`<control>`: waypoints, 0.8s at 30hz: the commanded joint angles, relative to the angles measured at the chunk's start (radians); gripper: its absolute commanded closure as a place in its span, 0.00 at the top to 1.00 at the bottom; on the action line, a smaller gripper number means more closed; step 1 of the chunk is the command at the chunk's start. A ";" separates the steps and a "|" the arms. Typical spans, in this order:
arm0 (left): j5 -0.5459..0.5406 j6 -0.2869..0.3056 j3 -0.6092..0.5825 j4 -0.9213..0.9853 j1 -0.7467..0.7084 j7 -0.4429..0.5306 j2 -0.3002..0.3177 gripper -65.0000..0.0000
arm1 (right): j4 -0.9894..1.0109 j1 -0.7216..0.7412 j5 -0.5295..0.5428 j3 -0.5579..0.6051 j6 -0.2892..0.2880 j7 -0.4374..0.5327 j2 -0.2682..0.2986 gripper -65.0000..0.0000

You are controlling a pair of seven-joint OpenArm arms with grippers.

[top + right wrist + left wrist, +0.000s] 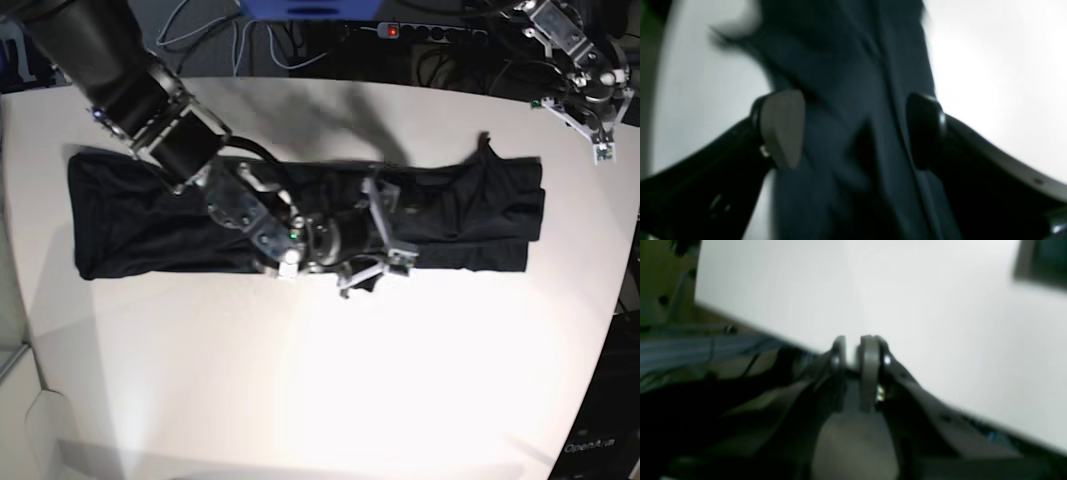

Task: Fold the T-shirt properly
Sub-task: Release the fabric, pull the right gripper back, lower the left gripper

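The black T-shirt (130, 220) lies on the white table (300, 380) as a long strip running left to right, its sleeves tucked in. My right gripper (375, 240) moves quickly well above the strip's middle, near its front edge. In the right wrist view it (855, 130) stands open, with dark fabric (846, 66) below and between its fingers (783, 130), none of it pinched. My left gripper (600, 140) is raised at the table's far right corner, away from the shirt. Its fingertips (870, 366) nearly touch, with nothing between them.
A power strip (390, 30) with a red light and loose cables (200, 30) lie behind the table's far edge. The left wrist view shows bundled cables (690, 346) beyond the table edge and a dark patch (1047, 260) at the upper right.
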State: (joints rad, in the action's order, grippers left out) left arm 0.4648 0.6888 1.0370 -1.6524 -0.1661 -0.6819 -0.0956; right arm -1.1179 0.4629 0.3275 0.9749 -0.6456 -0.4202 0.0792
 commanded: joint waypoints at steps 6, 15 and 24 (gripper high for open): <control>0.005 0.009 -0.008 -0.130 0.041 -0.008 -0.028 0.12 | -0.043 -0.039 0.019 -0.123 0.000 0.030 0.115 0.72; 0.007 0.009 -0.131 -0.145 0.125 -0.009 -0.060 0.12 | -0.245 -0.143 0.017 -0.179 0.005 0.020 0.271 0.72; 0.007 0.009 -0.266 -0.098 0.152 -0.023 -0.062 0.12 | -0.379 -0.183 0.015 -0.279 0.005 -0.082 0.296 0.72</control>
State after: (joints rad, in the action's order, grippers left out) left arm 0.4797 0.7033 0.7746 -1.7329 -0.0292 -0.7246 -0.1635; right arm -1.4765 0.2600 0.3283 0.7040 -0.6418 -0.5259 0.3691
